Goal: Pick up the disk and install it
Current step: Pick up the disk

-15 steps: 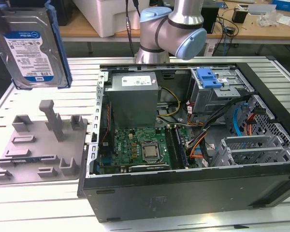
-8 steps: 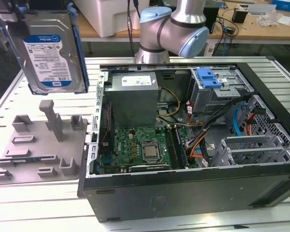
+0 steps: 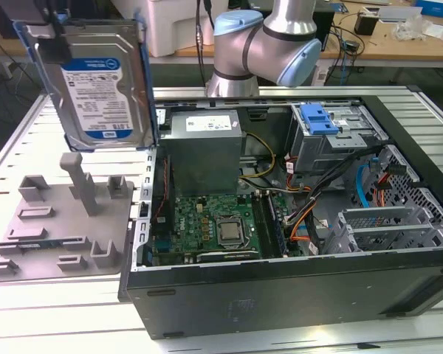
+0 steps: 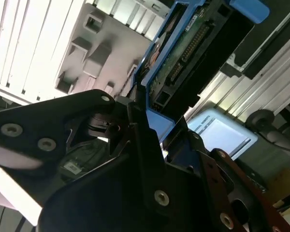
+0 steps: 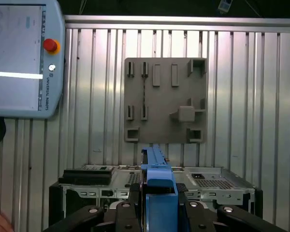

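Observation:
The disk (image 3: 96,88), silver with a blue-and-white label and a blue rail frame, hangs upright in the air at the exterior view's upper left, above the grey fixture plate (image 3: 59,221). My gripper (image 3: 53,29) holds it from above and is shut across its thickness. In the first wrist view the disk's blue rail edge (image 5: 157,181) stands between my black fingers (image 5: 130,203), with the gripper (image 5: 157,205) closed around it. The second wrist view shows the disk's underside with its green circuit board (image 4: 183,48).
The open computer case (image 3: 399,280) lies on the slatted metal table (image 3: 29,310). Inside it are a grey power supply (image 3: 205,147), a motherboard (image 3: 214,221) and a drive bay with a blue bracket (image 3: 317,118). A teach pendant (image 5: 19,58) lies on the table beyond the fixture plate (image 5: 164,101).

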Controlling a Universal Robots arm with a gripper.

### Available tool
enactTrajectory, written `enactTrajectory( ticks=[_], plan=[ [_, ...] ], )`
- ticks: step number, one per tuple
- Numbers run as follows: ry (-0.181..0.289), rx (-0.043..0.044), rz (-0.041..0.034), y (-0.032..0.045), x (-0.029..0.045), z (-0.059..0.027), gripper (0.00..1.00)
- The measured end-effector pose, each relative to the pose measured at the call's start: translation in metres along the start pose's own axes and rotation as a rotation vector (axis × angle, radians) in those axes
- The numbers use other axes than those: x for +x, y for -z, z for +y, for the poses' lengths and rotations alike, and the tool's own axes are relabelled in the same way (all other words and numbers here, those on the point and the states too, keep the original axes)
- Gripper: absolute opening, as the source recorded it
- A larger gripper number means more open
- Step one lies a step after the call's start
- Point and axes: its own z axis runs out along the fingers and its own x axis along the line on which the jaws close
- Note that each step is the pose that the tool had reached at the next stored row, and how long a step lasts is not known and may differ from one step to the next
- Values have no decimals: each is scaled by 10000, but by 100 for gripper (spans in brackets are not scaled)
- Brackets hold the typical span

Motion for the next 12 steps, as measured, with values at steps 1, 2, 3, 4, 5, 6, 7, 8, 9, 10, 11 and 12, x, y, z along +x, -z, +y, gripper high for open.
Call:
enactTrajectory(
  ticks=[1, 2, 3, 4, 5, 6, 7, 8, 9, 10, 11, 12],
  plan=[
    [-2, 1, -3, 3, 31, -55, 37],
    [0, 1, -4, 6, 56, -98, 37],
    [-1, 1, -6, 9, 87, -153, 37],
    [-1, 1, -6, 12, 108, -192, 37],
    [1, 1, -8, 15, 134, -239, 37],
    [0, 0, -9, 17, 155, -276, 37],
    [-1, 0, -10, 20, 182, -325, 37],
    [0, 0, -11, 22, 202, -364, 37],
    [1, 0, -13, 24, 225, -406, 37],
    [-1, -1, -14, 26, 245, -446, 37],
    [0, -1, -16, 28, 269, -492, 37],
    [1, -1, -18, 30, 291, -537, 37]
  ],
)
